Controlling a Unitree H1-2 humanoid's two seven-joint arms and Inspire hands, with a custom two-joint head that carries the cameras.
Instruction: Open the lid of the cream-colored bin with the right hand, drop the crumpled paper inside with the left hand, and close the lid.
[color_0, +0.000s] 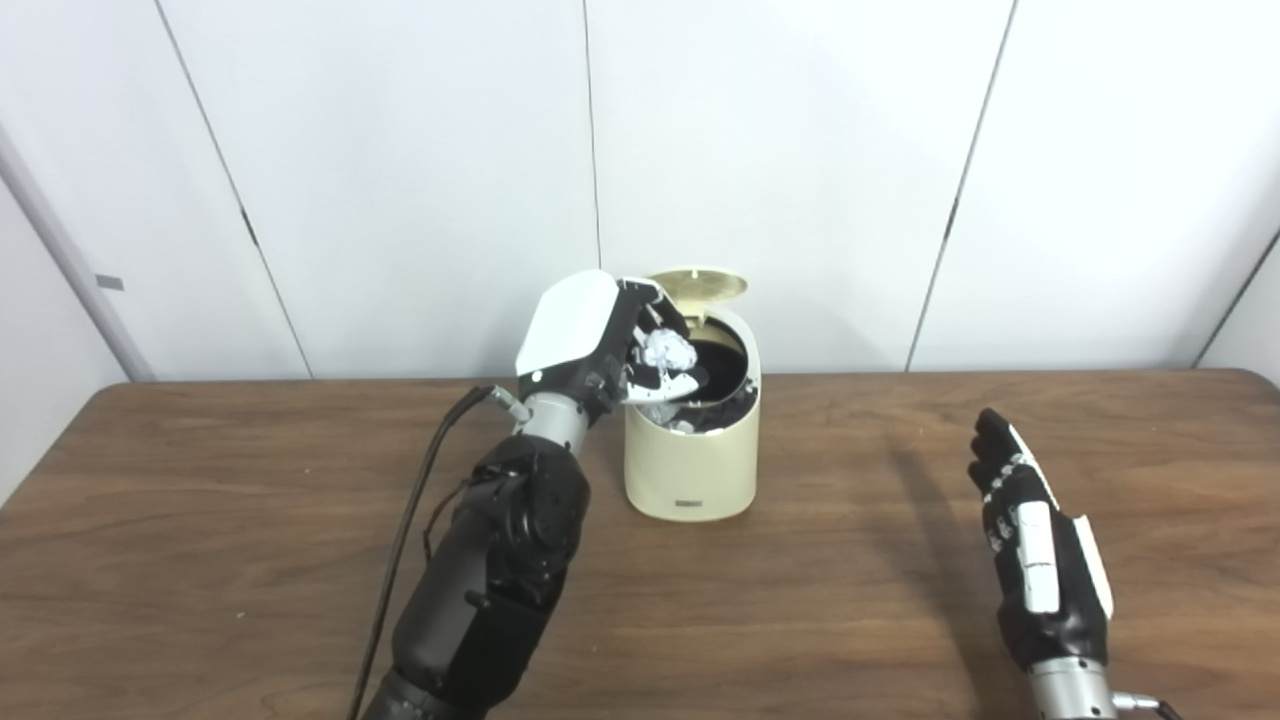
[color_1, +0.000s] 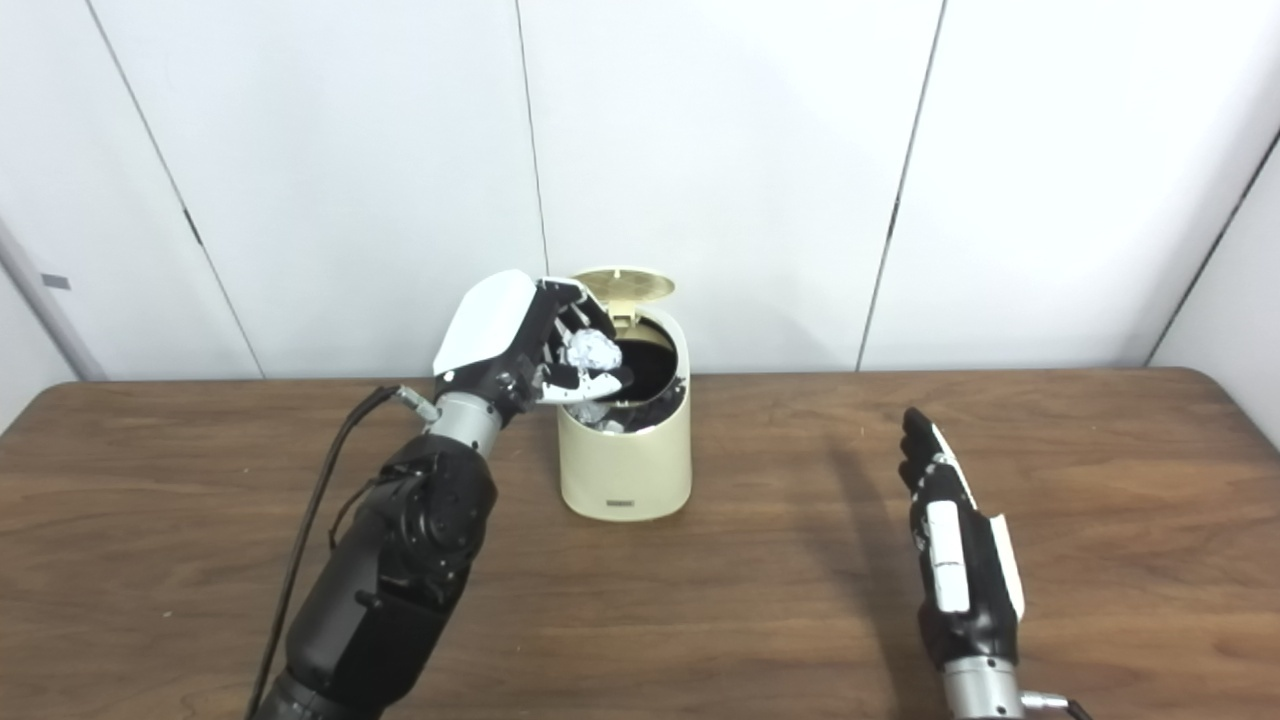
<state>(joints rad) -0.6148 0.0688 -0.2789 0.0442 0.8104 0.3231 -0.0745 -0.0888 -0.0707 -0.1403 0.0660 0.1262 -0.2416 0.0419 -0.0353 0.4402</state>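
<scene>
I see the wood desk (color_0: 200, 560) w/ the cream bin (color_0: 692, 470) upright near its far edge, about mid-width, long axis vertical. Lid (color_0: 700, 283) is up, hinged at the back, mouth facing up toward me. Left robot hand (color_0: 610, 340) hangs over the mouth, fingers curled around the crumpled paper (color_0: 668, 352). Right robot hand (color_1: 955, 545) is open, fingers straight, well apart toward the near right, holding nothing. Black cable (color_0: 400, 540) runs beside the left arm.

Beside the left hand (color_0: 600, 340), whose shell is glossy white and black plastic, the cream-colored bin (color_0: 692, 460) looks smooth, satiny plastic, the crumpled paper (color_0: 668, 352) in its fingers creased and matt, the table (color_0: 800, 600) beneath grained wood.
</scene>
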